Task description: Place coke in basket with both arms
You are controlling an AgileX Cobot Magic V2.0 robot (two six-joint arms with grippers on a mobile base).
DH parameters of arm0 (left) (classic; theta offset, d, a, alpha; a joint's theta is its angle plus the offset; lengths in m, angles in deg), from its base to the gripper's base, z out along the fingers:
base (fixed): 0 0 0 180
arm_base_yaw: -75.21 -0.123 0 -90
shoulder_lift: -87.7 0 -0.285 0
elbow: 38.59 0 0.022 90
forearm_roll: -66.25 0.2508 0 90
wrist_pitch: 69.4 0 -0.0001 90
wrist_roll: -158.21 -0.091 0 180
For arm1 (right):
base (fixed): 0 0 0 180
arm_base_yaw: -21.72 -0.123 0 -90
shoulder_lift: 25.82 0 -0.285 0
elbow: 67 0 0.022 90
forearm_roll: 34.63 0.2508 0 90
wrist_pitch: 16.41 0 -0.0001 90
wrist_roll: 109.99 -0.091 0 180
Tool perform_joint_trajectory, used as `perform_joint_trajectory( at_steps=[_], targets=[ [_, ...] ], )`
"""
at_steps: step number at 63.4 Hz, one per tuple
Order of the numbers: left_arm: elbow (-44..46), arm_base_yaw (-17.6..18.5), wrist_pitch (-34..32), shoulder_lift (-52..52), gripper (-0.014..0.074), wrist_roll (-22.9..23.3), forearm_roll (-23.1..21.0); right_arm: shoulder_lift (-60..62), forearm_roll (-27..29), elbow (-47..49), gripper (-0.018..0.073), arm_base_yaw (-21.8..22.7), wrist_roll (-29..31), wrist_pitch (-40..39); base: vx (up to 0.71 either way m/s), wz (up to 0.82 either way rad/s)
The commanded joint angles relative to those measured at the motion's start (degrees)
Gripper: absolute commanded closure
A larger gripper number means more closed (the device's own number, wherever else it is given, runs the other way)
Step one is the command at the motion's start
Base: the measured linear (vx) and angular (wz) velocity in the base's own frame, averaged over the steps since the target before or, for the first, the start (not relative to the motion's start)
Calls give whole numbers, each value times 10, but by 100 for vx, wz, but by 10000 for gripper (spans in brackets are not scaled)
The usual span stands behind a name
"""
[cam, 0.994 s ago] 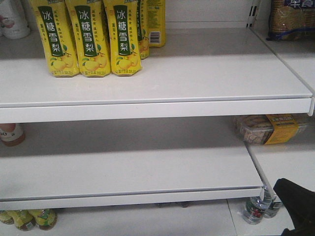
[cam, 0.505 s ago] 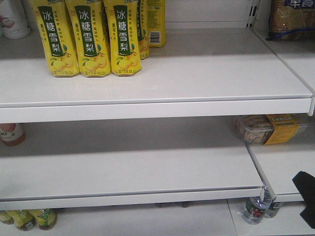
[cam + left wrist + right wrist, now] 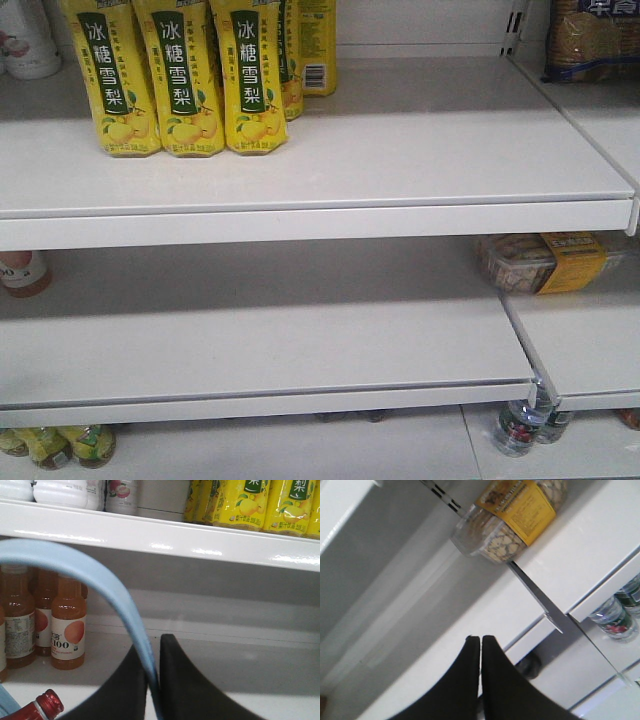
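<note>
Left claw [image 3: 152, 680], black wedge fingers pinching light blue plastic hoop handle of basket [image 3: 95, 580]; handle arcs up and left from claw, basket body out of view below. Right claw [image 3: 480, 670], black fingers pressed together, holding nothing, pointed at white metal shelf [image 3: 470, 610] near clear plastic snack tub with yellow label [image 3: 512, 517]. Coke bottle with red cap visible at lower left of left wrist view, by basket's blue handle. Judgement: right claw free for pick; coke already in view by basket.

yellow pouches [image 3: 180, 80]: 冰糖雪梨 | orange juice bottle [image 3: 68, 625]: "100"
</note>
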Motion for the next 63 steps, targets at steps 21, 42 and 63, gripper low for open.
perform_joint_trajectory(
  at_steps=[21,42,63],
  targets=[
    [-5,2,-88,12,603,-24,29,85,225,17,564,142,430,-97,0,0],
    [-5,2,-88,12,603,-24,29,141,339,9,564,183,696,-186,0,0],
    [-5,2,-88,12,603,-24,29,169,339,-107,564,183,708,-405,0,0]
  ],
)
